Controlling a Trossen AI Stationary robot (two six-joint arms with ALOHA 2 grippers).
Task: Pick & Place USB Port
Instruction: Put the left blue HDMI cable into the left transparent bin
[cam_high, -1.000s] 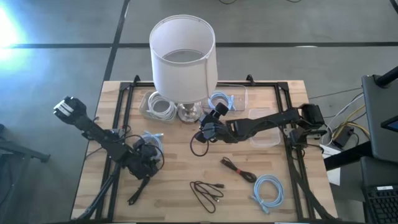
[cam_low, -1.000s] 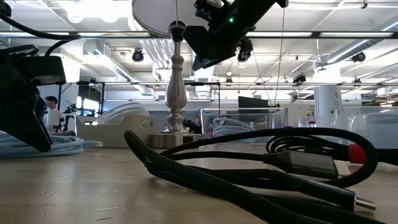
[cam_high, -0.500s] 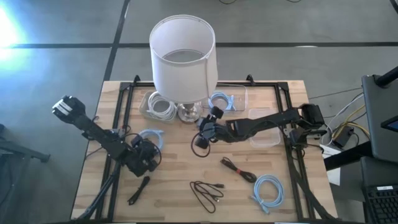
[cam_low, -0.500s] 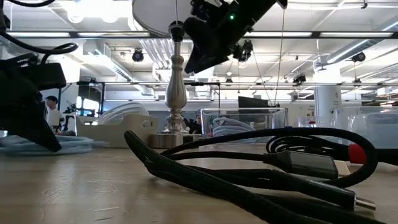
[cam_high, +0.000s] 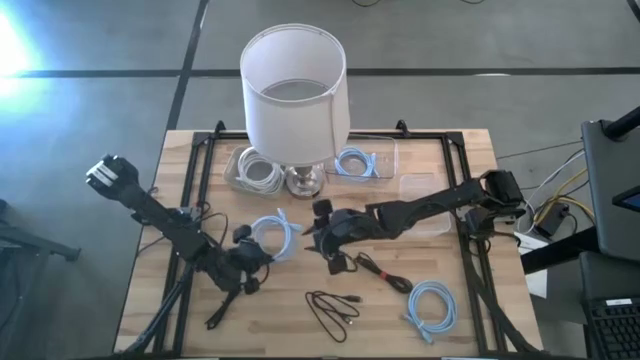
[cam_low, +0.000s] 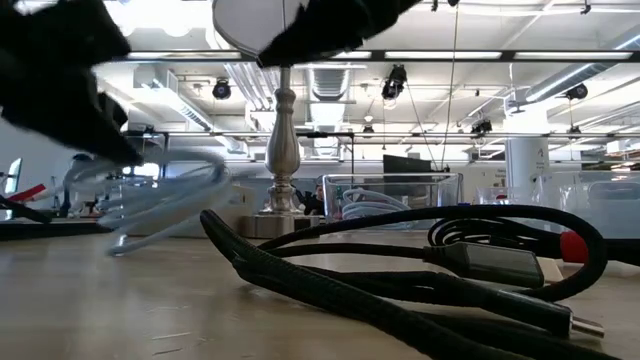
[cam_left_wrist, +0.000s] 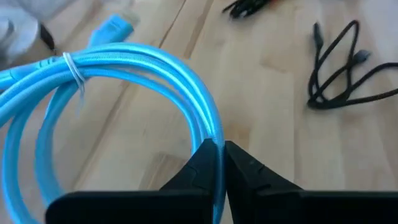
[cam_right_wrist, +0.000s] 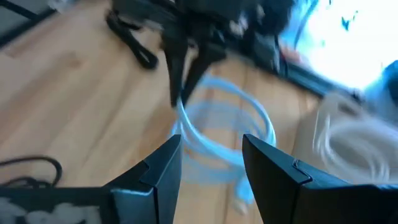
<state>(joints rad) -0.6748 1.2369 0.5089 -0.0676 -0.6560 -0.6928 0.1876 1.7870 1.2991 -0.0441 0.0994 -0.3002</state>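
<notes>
A light blue coiled cable (cam_high: 273, 234) with a white tie (cam_left_wrist: 73, 67) is in my left gripper (cam_left_wrist: 219, 154), which is shut on it left of the table's middle (cam_high: 254, 256). My right gripper (cam_right_wrist: 210, 144) stands open over the table's middle (cam_high: 326, 238), facing the blue coil, with nothing between its fingers. A short black cable piece (cam_high: 336, 264) lies just near of it. Two black USB cables lie on the wood: one (cam_high: 384, 272) to its right, one (cam_high: 332, 312) near the front edge. My left gripper pinches the bundled strands of the blue coil's rim (cam_left_wrist: 210, 134) between its two fingers. The fingers come slanting from the table's left and lie across the strands. The coil hangs tilted off the fingers (cam_low: 160, 190); whether its low end touches the wood, I cannot tell.
A white-shaded lamp (cam_high: 295, 90) stands at the back middle. Clear bins sit beside its base: one with a white cable (cam_high: 255, 172), one with a blue cable (cam_high: 355, 162), and another (cam_high: 425, 220) at the right. A further blue coil (cam_high: 432, 305) lies front right.
My left gripper has taken hold of the blue coil and carried it up and toward the table's right and near edge; the coil now hangs tilted instead of lying flat. My right gripper has come toward the near-left, closer to the coil.
</notes>
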